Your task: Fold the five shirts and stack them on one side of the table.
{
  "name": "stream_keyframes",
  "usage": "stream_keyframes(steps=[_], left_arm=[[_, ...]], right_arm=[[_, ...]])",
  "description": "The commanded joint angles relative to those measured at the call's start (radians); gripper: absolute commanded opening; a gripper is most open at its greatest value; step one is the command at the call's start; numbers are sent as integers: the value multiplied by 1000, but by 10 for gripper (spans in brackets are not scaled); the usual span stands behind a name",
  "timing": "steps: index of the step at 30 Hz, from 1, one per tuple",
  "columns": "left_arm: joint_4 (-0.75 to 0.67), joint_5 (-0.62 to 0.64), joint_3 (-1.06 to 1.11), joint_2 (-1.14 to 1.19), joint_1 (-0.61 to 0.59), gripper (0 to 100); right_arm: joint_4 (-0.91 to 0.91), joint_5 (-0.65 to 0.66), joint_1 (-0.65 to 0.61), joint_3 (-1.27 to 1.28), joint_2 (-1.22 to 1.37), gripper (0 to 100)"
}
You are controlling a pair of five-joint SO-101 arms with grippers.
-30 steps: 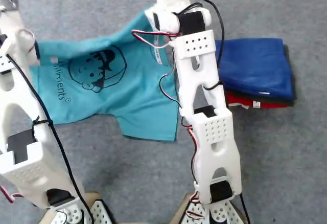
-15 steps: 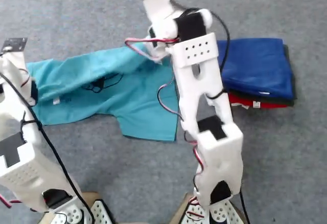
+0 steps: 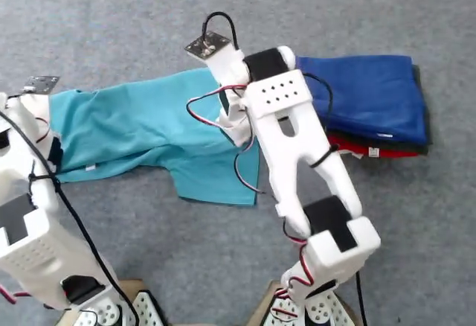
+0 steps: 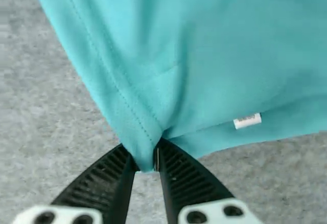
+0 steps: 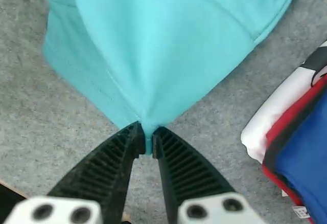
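Left wrist view: our left fingers (image 4: 180,175) are squeezed tight on a folded edge of the teal shirt (image 4: 204,55). Only a little bit of cloth sits between the tips. Our right fingers (image 5: 176,165) are squeezed tight on another edge of the same shirt. From above, the shirt lies across the tabletop (image 3: 416,251) between our two arms, partly folded over. The stack (image 3: 372,110) of folded shirts sits just beside it, blue on top, close to our right arm.

We think the small bite of cloth could slip out if we pull too hard, and then the fold would fall open. If our two arms do not move together, the shirt could bunch up. Our right arm could also bump the stack and mess it up.
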Motion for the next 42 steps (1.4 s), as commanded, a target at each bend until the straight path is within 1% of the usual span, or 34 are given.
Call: stream_keyframes(steps=[1,5,11,17,19,25,30,36,40,42], left_arm=[[-49,-25,-10,-11,-36,29],[-94,-25,-7,-9,-39,29],[-95,-26,25,-9,-33,29],[-87,-117,76,-11,-47,29],[-94,-124,76,-11,-65,29],[-95,-123,18,-8,-101,29],[-98,-121,-8,-6,-97,29],[-101,-118,-58,106,-96,29],[-94,-118,-56,161,-87,30],[-51,-124,-67,163,-82,30]], right_arm=[[-12,9,6,12,-102,13],[-14,5,0,82,-125,13],[-29,11,37,246,-133,13],[-178,11,32,421,-133,13],[-209,9,37,438,-133,13],[-209,3,68,427,-134,13],[-152,3,87,367,-188,13],[-155,11,87,447,-196,13],[-249,11,92,550,-197,14],[-288,11,87,587,-196,15]])
